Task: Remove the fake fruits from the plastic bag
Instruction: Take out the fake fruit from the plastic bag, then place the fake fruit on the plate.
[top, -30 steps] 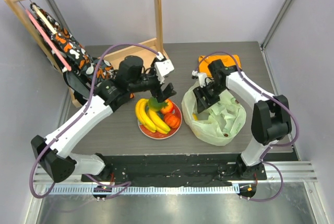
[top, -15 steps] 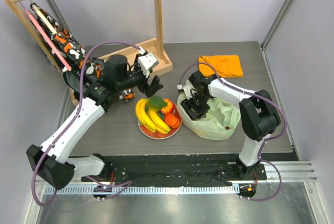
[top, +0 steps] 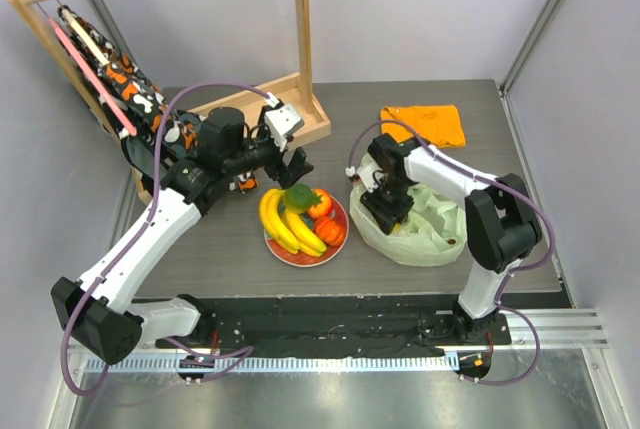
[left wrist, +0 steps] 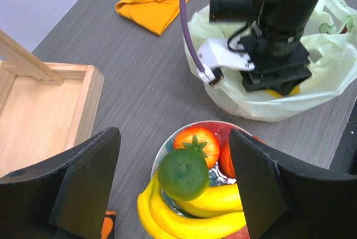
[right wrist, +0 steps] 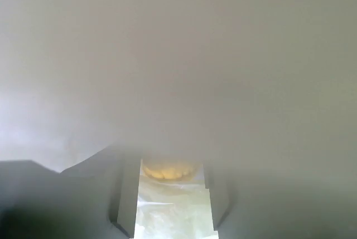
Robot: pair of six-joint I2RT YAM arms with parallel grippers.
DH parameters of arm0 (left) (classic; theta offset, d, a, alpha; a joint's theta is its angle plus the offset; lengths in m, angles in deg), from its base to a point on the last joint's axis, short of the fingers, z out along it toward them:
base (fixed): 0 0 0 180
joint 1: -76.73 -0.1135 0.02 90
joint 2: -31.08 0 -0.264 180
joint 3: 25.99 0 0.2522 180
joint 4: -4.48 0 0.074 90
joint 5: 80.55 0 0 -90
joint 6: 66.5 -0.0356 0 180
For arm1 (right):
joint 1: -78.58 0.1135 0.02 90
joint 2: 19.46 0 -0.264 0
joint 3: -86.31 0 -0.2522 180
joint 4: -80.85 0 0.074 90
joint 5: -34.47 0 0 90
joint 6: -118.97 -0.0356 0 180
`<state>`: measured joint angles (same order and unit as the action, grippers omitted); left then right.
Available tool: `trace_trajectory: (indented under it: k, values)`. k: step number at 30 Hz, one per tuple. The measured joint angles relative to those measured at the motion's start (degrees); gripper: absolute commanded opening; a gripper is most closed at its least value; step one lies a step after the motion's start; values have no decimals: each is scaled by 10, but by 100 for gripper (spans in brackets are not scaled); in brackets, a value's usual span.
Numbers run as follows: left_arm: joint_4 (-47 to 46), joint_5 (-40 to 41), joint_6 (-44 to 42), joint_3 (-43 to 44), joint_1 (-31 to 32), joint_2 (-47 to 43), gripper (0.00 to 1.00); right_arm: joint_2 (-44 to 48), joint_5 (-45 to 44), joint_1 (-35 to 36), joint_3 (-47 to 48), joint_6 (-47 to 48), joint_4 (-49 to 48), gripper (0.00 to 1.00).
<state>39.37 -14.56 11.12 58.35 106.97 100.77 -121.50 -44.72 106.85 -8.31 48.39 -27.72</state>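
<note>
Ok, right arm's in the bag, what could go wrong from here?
1. The right gripper sits inside the plastic bag; closing could pinch film and drag the bag.
2. Film blurs nearly all of the right wrist view, only a yellow object showing, so grasping is near blind.

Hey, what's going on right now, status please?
Left gripper open, empty, near the plate of fruits. Right gripper down inside the plastic bag, jaws hidden. Yellow object under it.
</note>
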Motion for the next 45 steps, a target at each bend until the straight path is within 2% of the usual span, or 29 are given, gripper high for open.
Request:
trace_trajectory:
  k: [5,9,12,15,18,21,23,27,30,34,40,45]
  values:
    - [-14,-12,2,5,0,7,84,52,-6,-45,78,52,64,27]
    - [-25,-19,7,15,0,25,84,109,-19,-110,91,78,86,27]
    - [-29,-21,13,22,0,34,84,116,-31,-158,106,92,108,27]
    - [-36,-20,15,25,0,38,84,104,5,-193,169,103,137,28]
    - [-39,-19,17,26,0,38,84,102,61,-195,260,109,149,29]
    - [-41,-15,17,26,0,38,85,111,118,-158,340,121,149,29]
    - [-41,-8,19,26,-4,35,88,123,144,-108,360,125,149,30]
    - [-42,30,38,19,-20,12,90,134,198,-2,347,120,153,30]
    - [-45,69,57,3,-49,-22,91,127,205,53,316,120,154,30]
    - [-52,104,86,-25,-108,-77,91,71,177,127,312,123,143,29]
    - [-54,112,100,-59,-178,-162,91,-44,91,224,350,167,105,30]
    - [-47,108,104,-69,-211,-216,91,-52,12,284,329,235,61,31]
